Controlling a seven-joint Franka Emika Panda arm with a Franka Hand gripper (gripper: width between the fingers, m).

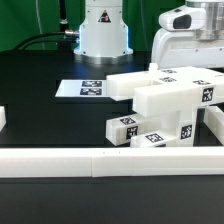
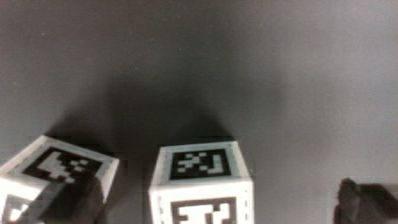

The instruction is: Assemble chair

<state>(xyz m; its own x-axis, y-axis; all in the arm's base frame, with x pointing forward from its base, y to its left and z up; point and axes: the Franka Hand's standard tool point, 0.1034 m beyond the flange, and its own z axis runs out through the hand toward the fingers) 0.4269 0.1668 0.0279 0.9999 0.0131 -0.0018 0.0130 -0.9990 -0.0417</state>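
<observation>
Two tagged chair posts [image 2: 199,178] loom in the wrist view, so the chair [image 1: 165,105] parts, heaped right of centre in the exterior view with the long slab [image 1: 140,86] running left-right, lie just in front of the gripper [image 1: 188,45] at upper right, its jaws open.

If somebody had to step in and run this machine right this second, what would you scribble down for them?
The claw is low behind the parts at the exterior view's right. Nothing shows in it, and it is open.
The chair parts sit bunched on the black table, beside the marker board. The short posts lie nearest the front rail.
Done: no finished chair stands yet, and it is unclear whether any blocks are joined.
Left: probably most of the assembly.
</observation>
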